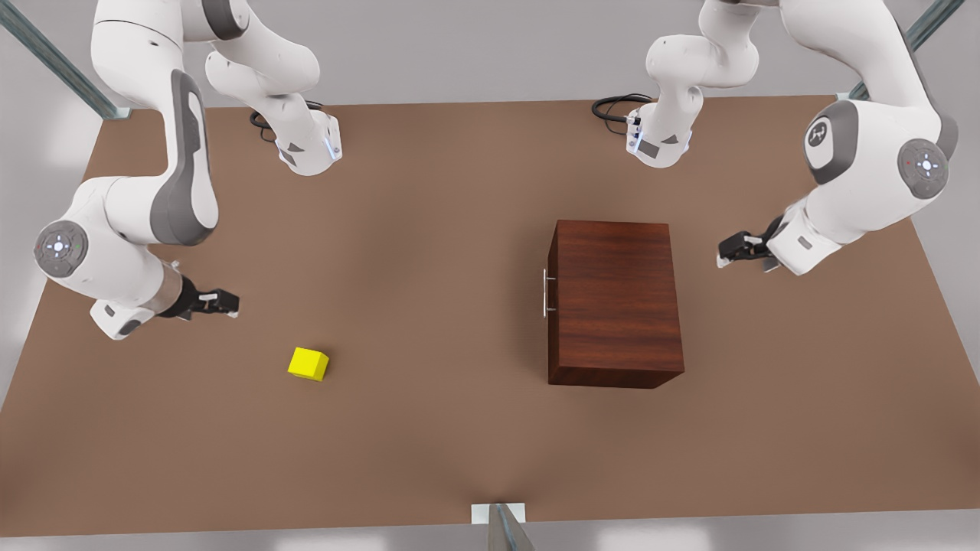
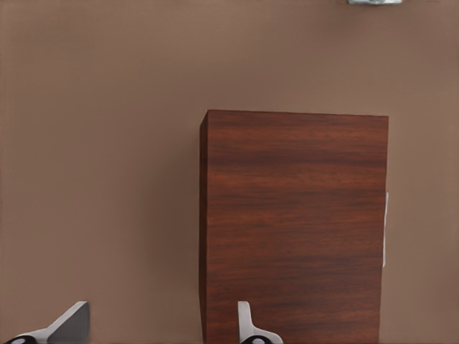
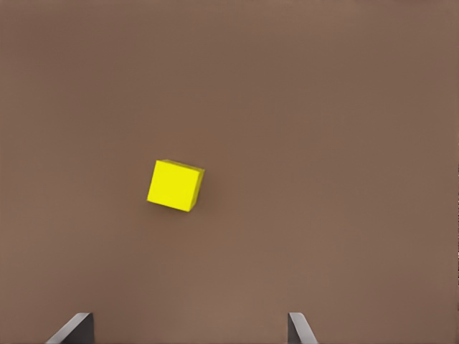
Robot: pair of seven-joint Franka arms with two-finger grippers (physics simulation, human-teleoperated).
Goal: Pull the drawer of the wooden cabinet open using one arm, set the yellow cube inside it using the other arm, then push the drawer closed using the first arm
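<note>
A plain brown tabletop [image 1: 429, 252] spreads across the front view under even light, its matte surface unmarked. Grey metal struts [image 1: 61, 65] run diagonally past both far corners, one at the front view's left and another [image 1: 922, 27] at its right. A third strut [image 1: 505, 528] meets the near edge at the middle, fixed on a pale bracket. Coiled black cables [image 1: 612, 107] lie on the tabletop by the far edge. A light grey floor [image 1: 490, 46] surrounds the tabletop.
</note>
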